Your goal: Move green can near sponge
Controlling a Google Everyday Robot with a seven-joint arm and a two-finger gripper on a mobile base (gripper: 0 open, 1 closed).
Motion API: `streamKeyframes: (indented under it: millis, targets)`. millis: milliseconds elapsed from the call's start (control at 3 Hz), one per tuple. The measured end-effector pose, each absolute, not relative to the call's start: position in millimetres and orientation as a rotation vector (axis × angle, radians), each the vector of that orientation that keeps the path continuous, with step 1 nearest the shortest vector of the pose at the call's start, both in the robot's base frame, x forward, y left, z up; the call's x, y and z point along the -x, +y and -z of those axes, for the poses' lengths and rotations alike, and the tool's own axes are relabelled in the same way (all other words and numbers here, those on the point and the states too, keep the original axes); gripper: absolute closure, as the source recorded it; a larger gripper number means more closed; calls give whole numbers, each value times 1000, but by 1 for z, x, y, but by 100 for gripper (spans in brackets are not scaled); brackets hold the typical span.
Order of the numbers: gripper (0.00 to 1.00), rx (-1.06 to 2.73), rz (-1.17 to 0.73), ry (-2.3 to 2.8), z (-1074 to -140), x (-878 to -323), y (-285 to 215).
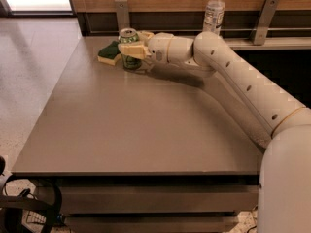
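The green can (128, 52) stands upright at the far left of the grey table (146, 125), its silver top showing. The sponge (109, 52), yellow with a dark green top, lies just left of the can, touching or almost touching it. My gripper (136, 43) reaches in from the right at can height. One finger lies across the can's near side and the other sits behind it, but the gripper is opening, no longer shut on the can. The can's base looks to rest on the table.
A clear plastic bottle with a white cap (214, 11) stands on the ledge at the back right. Two metal brackets (121, 13) (265, 13) rise along the back wall. The table's left edge drops to a tiled floor (34, 81).
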State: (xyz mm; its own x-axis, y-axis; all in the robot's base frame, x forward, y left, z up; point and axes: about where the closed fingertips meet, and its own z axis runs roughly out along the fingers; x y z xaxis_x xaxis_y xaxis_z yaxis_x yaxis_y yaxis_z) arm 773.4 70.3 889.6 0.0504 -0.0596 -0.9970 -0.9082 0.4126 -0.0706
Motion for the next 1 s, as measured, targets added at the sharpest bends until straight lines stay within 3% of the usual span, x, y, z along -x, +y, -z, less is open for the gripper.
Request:
streamKeyframes:
  millis: [333, 667, 1000]
  targets:
    - [15, 953, -827, 1369, -890, -773, 74]
    - [0, 956, -832, 1367, -890, -772, 77]
    - [0, 956, -832, 1367, -890, -772, 77]
